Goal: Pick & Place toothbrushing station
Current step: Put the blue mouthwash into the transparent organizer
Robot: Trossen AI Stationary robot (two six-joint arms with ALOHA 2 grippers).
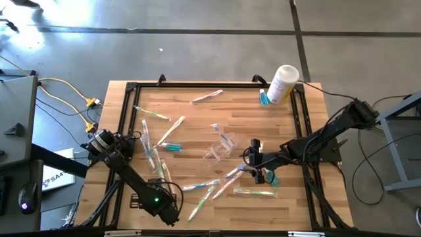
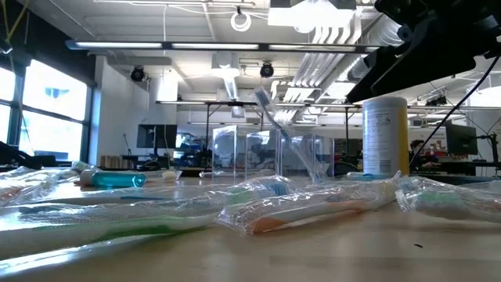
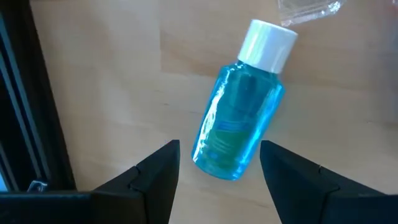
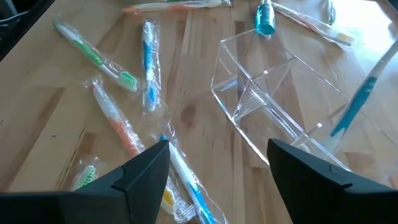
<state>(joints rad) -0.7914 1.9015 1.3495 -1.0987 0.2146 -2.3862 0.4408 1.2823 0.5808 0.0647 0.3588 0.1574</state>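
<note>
High view: wooden table (image 1: pixel 217 197) strewn with wrapped toothbrushes (image 1: pixel 200 186), a few small teal bottles (image 1: pixel 172 147) and a clear plastic organiser (image 1: pixel 219 148) at centre; one white canister (image 1: pixel 283 83) stands at the far edge. Left gripper (image 1: pixel 152 201) hangs low near the left front of the table. Right gripper (image 1: pixel 258 161) sits just right of the organiser, above a cluster of brushes.

Low view: wrapped toothbrushes (image 2: pixel 305 207) lie across the foreground; the organiser (image 2: pixel 274 153) stands upright behind them with one brush leaning in it; white canister (image 2: pixel 384 135) to its right; a teal bottle (image 2: pixel 117 179) lies on its side at left.

Left wrist view: fingers (image 3: pixel 158 177) part open, one teal bottle (image 3: pixel 239 124) with a white cap lying on the wood ahead, in line with the gap, untouched.

Right wrist view: fingers (image 4: pixel 143 171) apart, holding nothing; organiser (image 4: pixel 280 99) ahead, a blue brush (image 4: pixel 354 106) standing in it, wrapped brushes (image 4: pixel 149 65) scattered nearby.

Risk: the round bottle could roll or squirt out as the fingers close; crinkly wrappers could slip or drag neighbours; the light organiser could tip if nudged
</note>
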